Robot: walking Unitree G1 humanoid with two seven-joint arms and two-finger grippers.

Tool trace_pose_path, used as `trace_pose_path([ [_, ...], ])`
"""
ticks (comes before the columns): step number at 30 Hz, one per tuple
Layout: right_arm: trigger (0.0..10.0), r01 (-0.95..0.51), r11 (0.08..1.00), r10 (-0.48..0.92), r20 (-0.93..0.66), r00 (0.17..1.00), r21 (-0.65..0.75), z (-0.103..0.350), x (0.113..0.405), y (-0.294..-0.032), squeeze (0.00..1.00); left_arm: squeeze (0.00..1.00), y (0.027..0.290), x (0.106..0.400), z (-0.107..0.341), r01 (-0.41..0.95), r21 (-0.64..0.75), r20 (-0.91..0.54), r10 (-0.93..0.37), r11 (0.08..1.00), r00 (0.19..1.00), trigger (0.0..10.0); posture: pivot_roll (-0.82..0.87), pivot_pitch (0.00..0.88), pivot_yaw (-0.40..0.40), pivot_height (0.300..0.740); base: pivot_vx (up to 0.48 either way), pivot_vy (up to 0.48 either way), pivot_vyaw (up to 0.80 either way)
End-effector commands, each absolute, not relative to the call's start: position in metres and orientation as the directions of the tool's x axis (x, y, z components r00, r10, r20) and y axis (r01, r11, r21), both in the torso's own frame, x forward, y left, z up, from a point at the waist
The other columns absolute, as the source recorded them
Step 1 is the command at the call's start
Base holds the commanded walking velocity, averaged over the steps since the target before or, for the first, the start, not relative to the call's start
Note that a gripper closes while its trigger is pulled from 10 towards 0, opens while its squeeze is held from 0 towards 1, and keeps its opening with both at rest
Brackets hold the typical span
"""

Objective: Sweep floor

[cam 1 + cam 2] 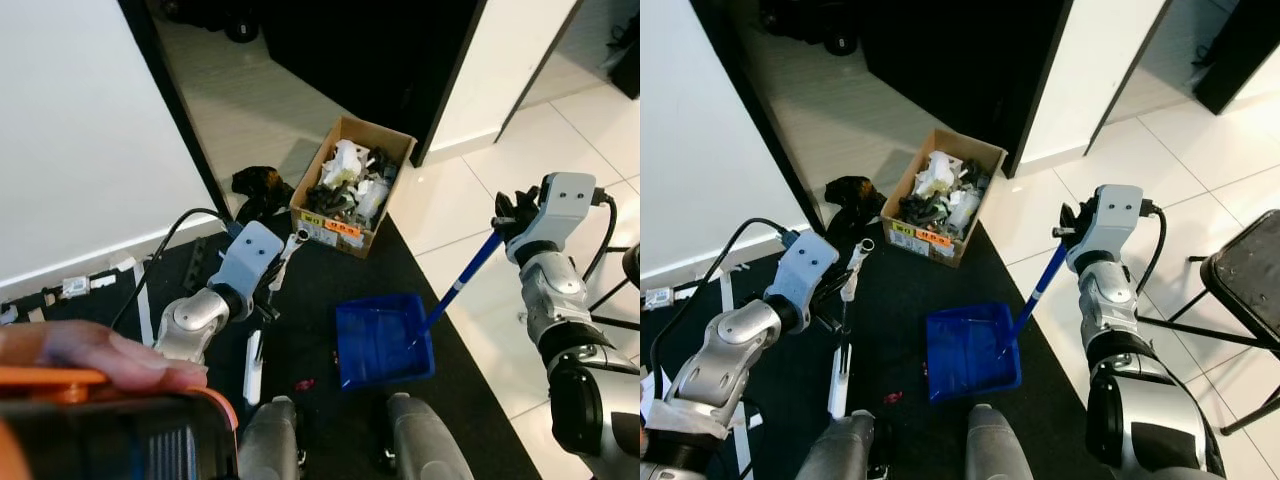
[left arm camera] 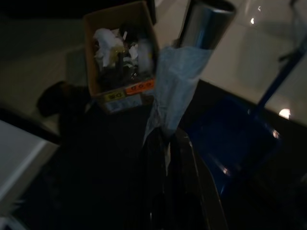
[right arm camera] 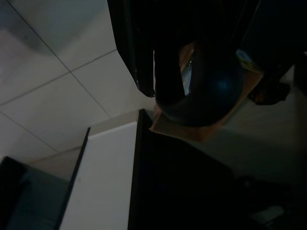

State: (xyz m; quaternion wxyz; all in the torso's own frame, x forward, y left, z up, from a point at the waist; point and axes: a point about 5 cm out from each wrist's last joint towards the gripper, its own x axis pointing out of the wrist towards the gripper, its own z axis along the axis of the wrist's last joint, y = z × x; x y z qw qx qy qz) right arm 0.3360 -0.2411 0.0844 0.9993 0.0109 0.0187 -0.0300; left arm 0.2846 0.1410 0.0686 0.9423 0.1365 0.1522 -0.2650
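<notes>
Two grippers' fingers gripping, left gripper (image 1: 845,290) broom (image 1: 843,330), right gripper (image 1: 1068,228) dustpan (image 1: 973,352), person's hand (image 1: 110,355) in left eye.

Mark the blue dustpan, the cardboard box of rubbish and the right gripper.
blue dustpan (image 1: 380,340): left eye view, on its pan floor.
cardboard box (image 1: 340,229): left eye view, on its labelled front wall.
right gripper (image 1: 512,212): left eye view, at the fingers on the dustpan's handle.
</notes>
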Motion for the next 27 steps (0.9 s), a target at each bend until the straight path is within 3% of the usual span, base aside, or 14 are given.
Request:
trace_pose_path([
  [1, 10.0, 0.069, 0.998, -0.069, -0.012, 0.998, 0.01, 0.09, 0.337, -0.245, 0.0, 0.0, 0.132, 0.284, 0.056, 0.533, 0.142, -0.386, -0.449, 0.834, 0.806, 10.0, 0.02, 0.092, 0.004, 0.74, 0.0, 0.0, 0.0],
  [7, 10.0, 0.091, 0.995, -0.091, 0.004, 0.996, -0.045, 0.098, 0.335, -0.263, 0.0, 0.0, 0.111, 0.3, 0.064, 0.561, 0.137, -0.335, -0.495, 0.816, 0.802, 10.0, 0.01, 0.099, 0.013, 0.74, 0.0, 0.0, 0.0],
  [14, 10.0, 0.127, 0.989, -0.127, 0.001, 0.992, -0.073, 0.101, 0.331, -0.278, 0.0, 0.0, 0.111, 0.304, 0.063, 0.554, 0.141, -0.324, -0.491, 0.82, 0.809, 10.0, 0.0, 0.102, 0.019, 0.74, 0.0, 0.0, 0.0],
  [27, 10.0, 0.018, 0.995, -0.023, -0.058, 0.998, -0.097, 0.085, 0.336, -0.241, 0.0, 0.0, 0.082, 0.323, 0.077, 0.492, 0.04, -0.236, -0.47, 0.87, 0.85, 10.0, 0.01, 0.097, 0.009, 0.74, 0.0, 0.0, 0.0],
])
